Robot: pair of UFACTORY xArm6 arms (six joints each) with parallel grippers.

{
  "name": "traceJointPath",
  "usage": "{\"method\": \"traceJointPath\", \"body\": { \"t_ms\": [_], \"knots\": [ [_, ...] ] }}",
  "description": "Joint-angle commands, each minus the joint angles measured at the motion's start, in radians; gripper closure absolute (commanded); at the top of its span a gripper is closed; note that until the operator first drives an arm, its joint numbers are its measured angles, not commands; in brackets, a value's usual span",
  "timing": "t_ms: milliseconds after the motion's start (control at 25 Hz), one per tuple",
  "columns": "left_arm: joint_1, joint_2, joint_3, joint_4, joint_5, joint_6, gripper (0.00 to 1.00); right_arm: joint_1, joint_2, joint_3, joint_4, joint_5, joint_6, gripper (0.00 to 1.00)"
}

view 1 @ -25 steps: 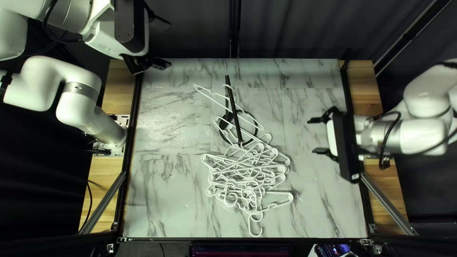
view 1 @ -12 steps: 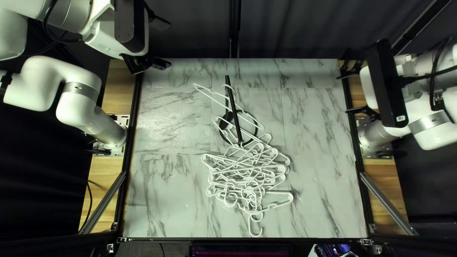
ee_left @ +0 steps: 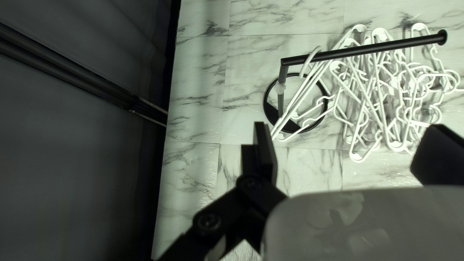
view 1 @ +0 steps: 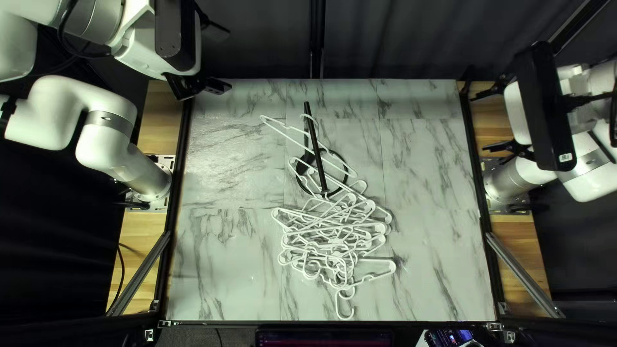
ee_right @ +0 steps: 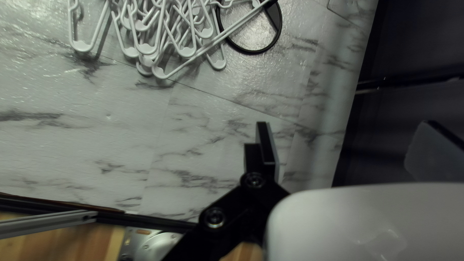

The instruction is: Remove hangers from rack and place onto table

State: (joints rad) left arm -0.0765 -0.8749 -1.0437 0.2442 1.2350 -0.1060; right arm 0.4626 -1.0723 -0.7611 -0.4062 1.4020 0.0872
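In the top left view my left gripper [view 1: 204, 86] hangs over the table's far left corner, my right gripper [view 1: 479, 123] over its right edge. Both are apart from all hangers. The black rack [view 1: 314, 138] has a ring base, an upright and a level bar. A white hanger [view 1: 283, 126] hooks over the bar near the upright; a heap of white hangers [view 1: 334, 239] lies nearer the front. The left wrist view shows the left gripper [ee_left: 345, 145] open and empty, the rack's bar [ee_left: 367, 50] beyond it. Open and empty too is the right gripper [ee_right: 344, 142] in its wrist view.
Marbled table surface [view 1: 231, 154] shows left of the rack, and more of it [view 1: 424, 257] right of the heap. Metal rails [view 1: 524, 273] run along the table's sides. A dark curtain [view 1: 257, 38] hangs behind the far edge.
My right arm has pulled back from over the table to its right edge, its gripper moving right and toward the far side. My left arm and the heap have stayed put.
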Motion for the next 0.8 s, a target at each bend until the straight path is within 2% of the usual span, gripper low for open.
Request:
{"method": "traceJointPath", "body": {
  "t_ms": [40, 320, 400, 560, 680, 800],
  "knots": [
    [0.000, 0.000, 0.000, 0.000, 0.000, 0.000, 0.00, 0.004, 0.002, -0.002, -0.003, 0.005, 0.014, 0.00],
    [0.000, 0.000, 0.000, 0.000, 0.000, 0.000, 0.00, 0.011, 0.002, -0.018, -0.006, 0.026, 0.008, 0.00],
    [0.000, 0.000, 0.000, 0.000, 0.000, 0.000, 0.00, -0.047, 0.029, -0.095, 0.024, 0.085, -0.027, 0.00],
    [0.000, 0.000, 0.000, 0.000, 0.000, 0.000, 0.00, -0.099, 0.062, -0.189, 0.044, 0.186, 0.035, 0.00],
    [0.000, 0.000, 0.000, 0.000, 0.000, 0.000, 0.00, -0.164, 0.104, -0.210, 0.090, 0.162, 0.045, 0.00],
    [0.000, 0.000, 0.000, 0.000, 0.000, 0.000, 0.00, -0.169, 0.107, -0.210, 0.095, 0.157, 0.044, 0.00]
  ]
}}
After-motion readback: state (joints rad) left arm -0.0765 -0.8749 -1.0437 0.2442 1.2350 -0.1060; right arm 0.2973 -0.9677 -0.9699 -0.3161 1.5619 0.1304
